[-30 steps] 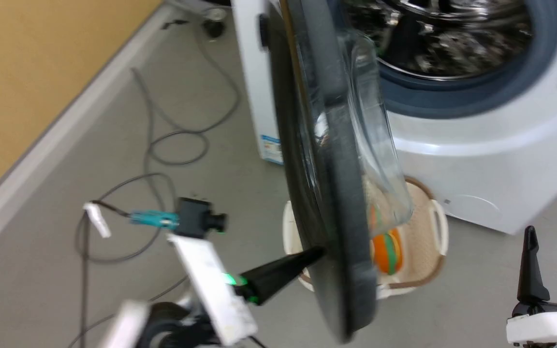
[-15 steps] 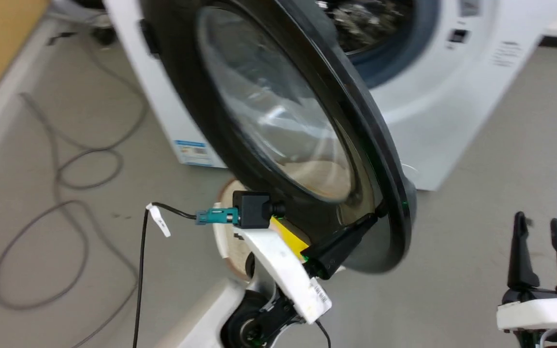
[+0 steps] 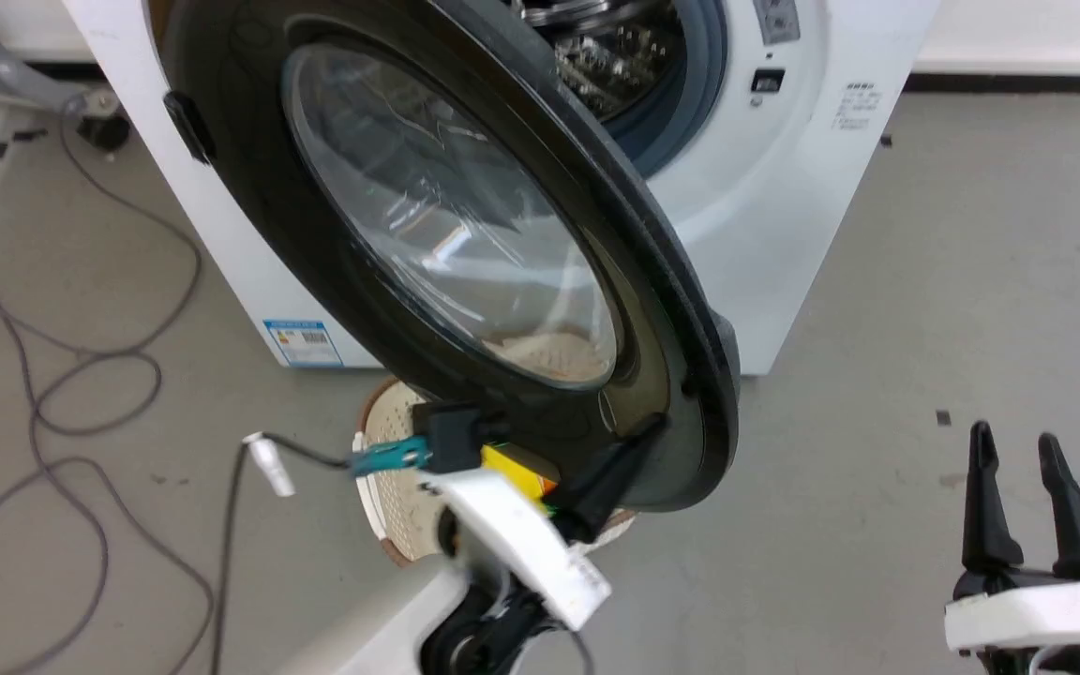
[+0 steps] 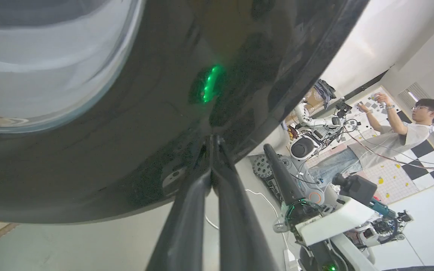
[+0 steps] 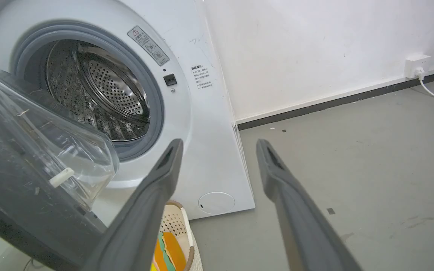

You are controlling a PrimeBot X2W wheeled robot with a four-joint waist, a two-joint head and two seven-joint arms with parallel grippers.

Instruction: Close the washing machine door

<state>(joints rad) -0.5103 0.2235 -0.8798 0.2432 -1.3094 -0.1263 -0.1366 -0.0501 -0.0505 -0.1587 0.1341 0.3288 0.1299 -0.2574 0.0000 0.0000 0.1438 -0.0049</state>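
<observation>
Head view: the door [image 3: 446, 234] stands roughly half open, swung out from the machine [image 3: 784, 234] on a hinge at about 10 o'clock of the frame, with its free edge down at 5 o'clock. Its glossy outer face is turned toward the camera. Past its upper edge, at 1 o'clock, part of the drum [image 3: 596, 56] is in sight, so the opening is not yet covered.

The left gripper [image 3: 648, 431] has its fingers pressed together with nothing between them, and the tips rest against the black rim at the door's 5 o'clock. In the left wrist view that gripper [image 4: 213, 143] meets the dark surface of the door [image 4: 126, 158] just below a green reflection. It looks like a push with closed fingers, not a grasp.

The right gripper [image 3: 1013, 439] waits at 4 o'clock of the frame, fingers apart and holding nothing, well clear of the door. In its own wrist view, the fingers [image 5: 156, 188] frame the machine's lower right corner, with the drum [image 5: 100, 94] and the door's inner bowl [image 5: 51, 139] to their left.

My reading: the swing is under way — perhaps half done. What is left is to carry the free edge across to the gasket [image 5: 156, 113] and press until the latch catches. A basket [image 3: 399, 469] sits on the floor under the door, low enough, it seems, not to block it.
</observation>
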